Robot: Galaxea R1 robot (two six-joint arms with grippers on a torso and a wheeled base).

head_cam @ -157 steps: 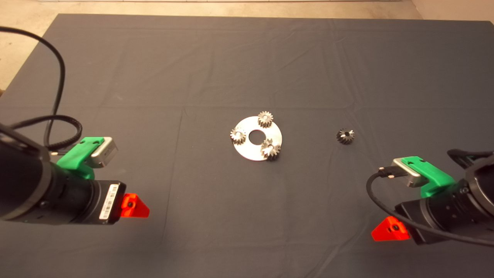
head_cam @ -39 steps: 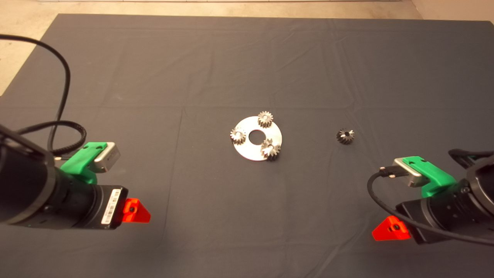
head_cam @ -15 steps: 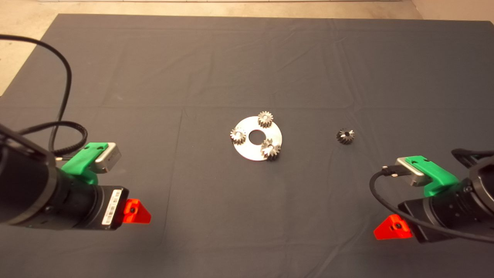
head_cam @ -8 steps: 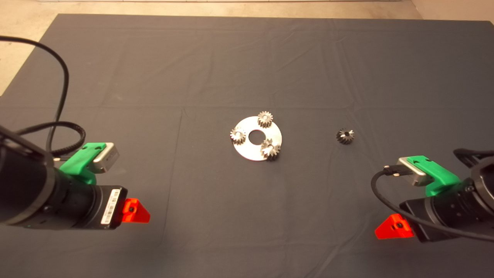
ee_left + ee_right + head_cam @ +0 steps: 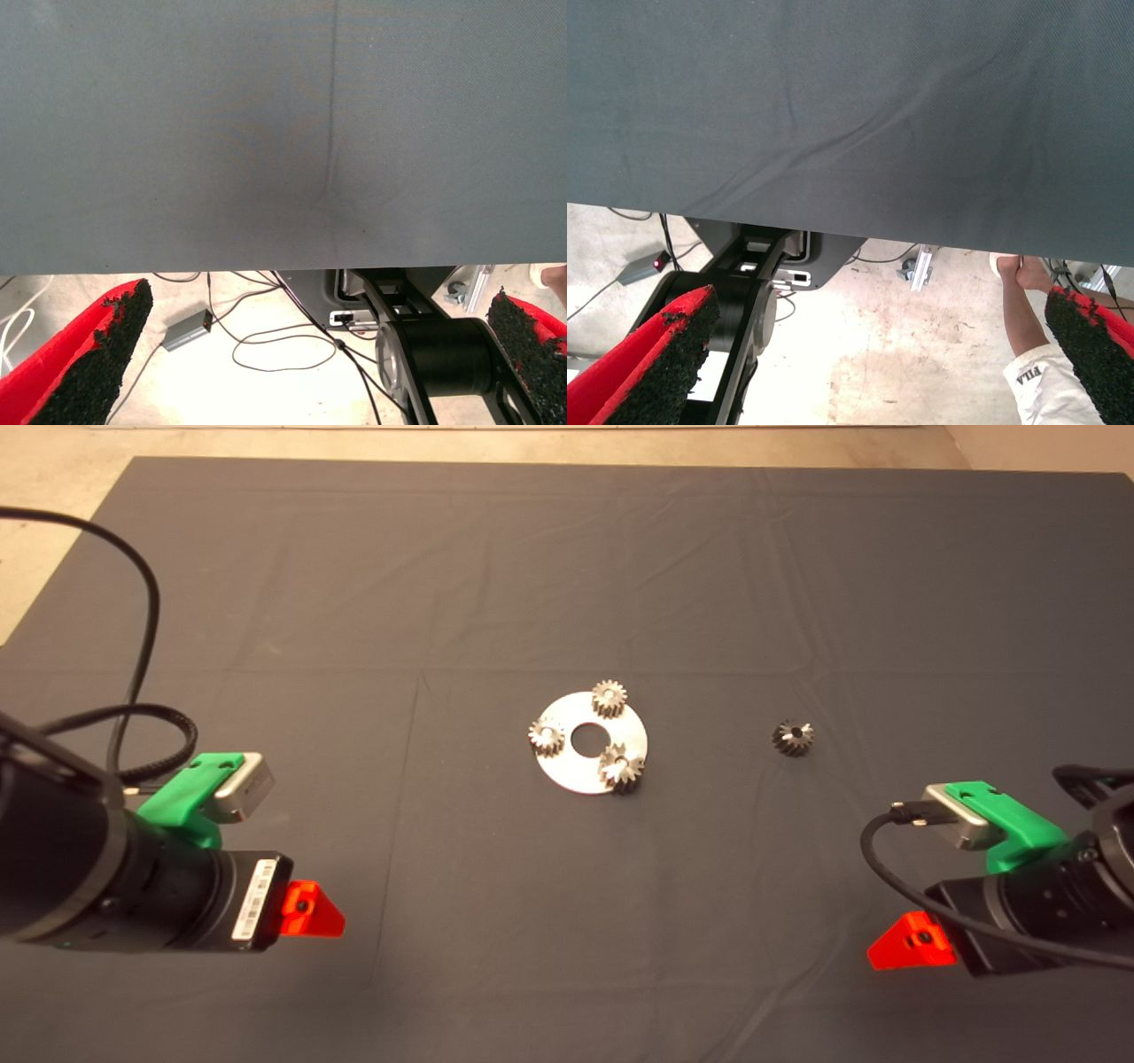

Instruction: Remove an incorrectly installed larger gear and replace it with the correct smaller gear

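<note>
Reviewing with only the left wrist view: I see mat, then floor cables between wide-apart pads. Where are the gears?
Observer: The head view shows the larger gear sitting on a silver disc, at the disc's near-right edge, mid-mat.
Operator: And the replacement?
Observer: The smaller gear lies alone on the mat, right of the disc and apart from it.
Operator: Is the other arm busy?
Observer: No. The right tool is open and empty, over the mat's lower right edge.
</note>
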